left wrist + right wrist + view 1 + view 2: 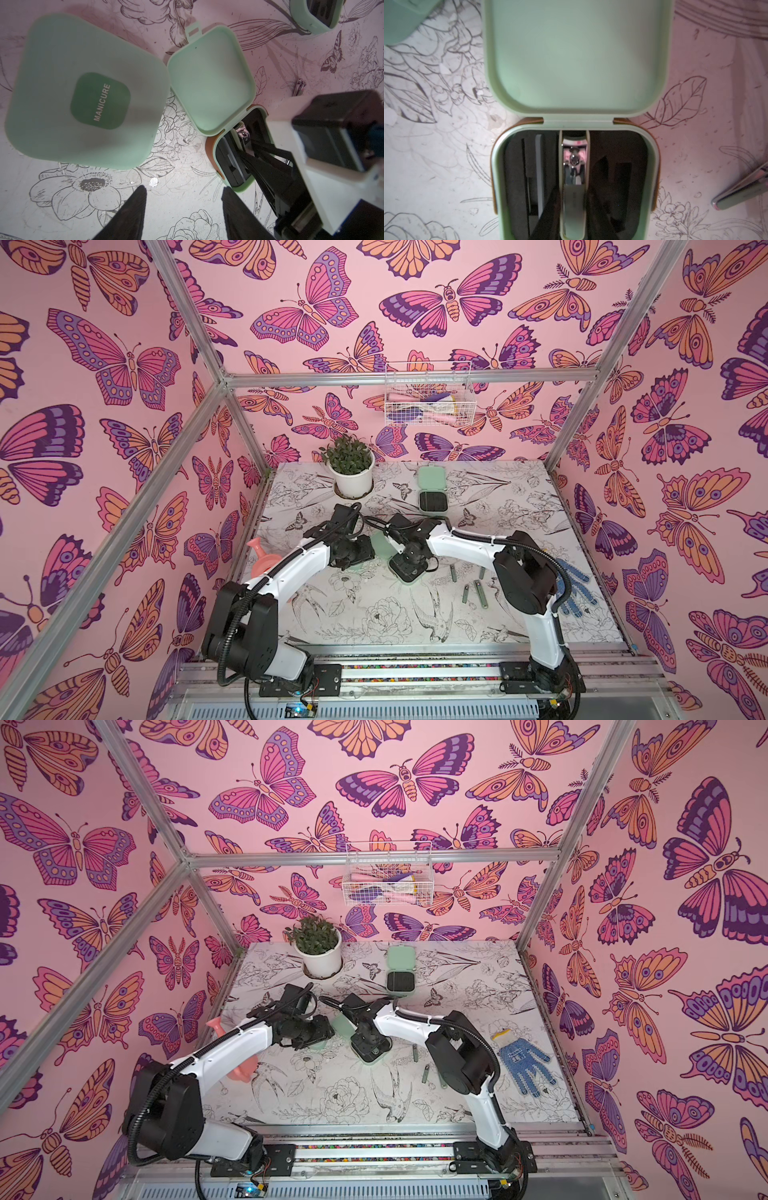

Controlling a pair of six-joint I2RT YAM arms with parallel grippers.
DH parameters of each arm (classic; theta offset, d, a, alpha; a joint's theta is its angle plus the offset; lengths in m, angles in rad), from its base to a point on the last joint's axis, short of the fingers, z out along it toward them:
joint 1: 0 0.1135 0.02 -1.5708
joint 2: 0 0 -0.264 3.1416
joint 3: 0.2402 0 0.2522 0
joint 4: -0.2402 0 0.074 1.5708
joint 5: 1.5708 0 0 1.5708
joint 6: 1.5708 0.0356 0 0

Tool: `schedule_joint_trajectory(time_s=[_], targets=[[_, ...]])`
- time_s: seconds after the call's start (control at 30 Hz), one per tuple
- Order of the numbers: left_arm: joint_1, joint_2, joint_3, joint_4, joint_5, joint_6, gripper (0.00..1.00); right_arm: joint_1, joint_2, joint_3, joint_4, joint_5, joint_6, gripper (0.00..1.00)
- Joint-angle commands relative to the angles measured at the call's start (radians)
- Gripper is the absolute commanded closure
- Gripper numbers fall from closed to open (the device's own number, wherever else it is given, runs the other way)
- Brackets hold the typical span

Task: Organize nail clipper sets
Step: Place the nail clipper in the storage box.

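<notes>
Right gripper (577, 178) stands narrowed onto a clipper (574, 199) lying in the middle slot of the open case (577, 62), one finger down each long edge. Left gripper (182, 199) hovers half-spread and empty just beside that case, where the closed case (83, 89) also lies (lid marked MANICURE). Light, stiff, polished metal, probably slippery: I would pinch the clipper across its narrow edges at mid-body, never the springy lever.
</notes>
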Motion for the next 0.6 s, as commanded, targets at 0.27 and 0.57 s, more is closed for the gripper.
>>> schedule_joint_trajectory(time_s=[0.27,0.57], targets=[[0.009,-0.025,-0.008,-0.016,0.012,0.01,0.39,-0.004,-0.02,-0.007,-0.079,-0.023,0.005,0.86],[0.009,-0.024,-0.009,-0.016,0.009,0.012,0.39,-0.001,0.032,0.012,-0.117,-0.056,0.006,0.86]])
